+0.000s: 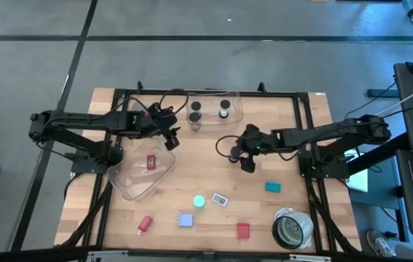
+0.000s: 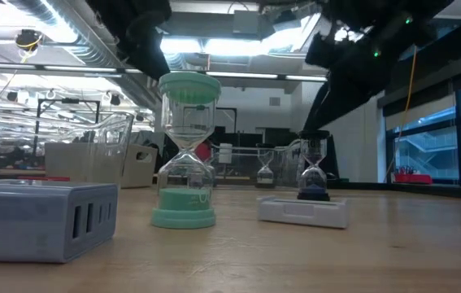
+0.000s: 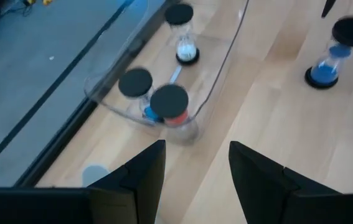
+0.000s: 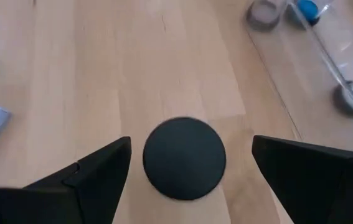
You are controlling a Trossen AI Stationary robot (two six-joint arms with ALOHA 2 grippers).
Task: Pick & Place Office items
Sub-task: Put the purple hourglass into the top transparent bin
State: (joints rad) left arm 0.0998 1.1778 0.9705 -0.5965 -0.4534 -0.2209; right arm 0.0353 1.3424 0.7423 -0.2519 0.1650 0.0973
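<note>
The right end effector (image 1: 243,154) hangs over the middle of the wooden worktop (image 1: 301,211), fingers spread wide with nothing gripped. A black-capped hourglass (image 4: 184,158) stands directly between those fingers, untouched on either side; from above it shows just left of the end effector (image 1: 234,153).

The left end effector (image 1: 170,138) sits over the far-left part of the worktop, fingers apart and empty, pointing toward the clear bin at the far edge (image 1: 237,109). That bin holds three black-capped hourglasses (image 1: 195,111), two at its left end and one with white sand farther right (image 1: 224,109).

A second clear bin (image 1: 122,177) lies tilted at the left, just near of the left end effector, with a red block (image 1: 151,161) inside.

Loose on the near half: a teal block (image 1: 272,187) at right, a cyan hourglass (image 1: 199,201) beside a white tag (image 1: 219,199), a blue block (image 1: 185,220), a red block (image 1: 243,231), a small red piece (image 1: 145,223), and a large clear container with a dark rim at the near right corner.
</note>
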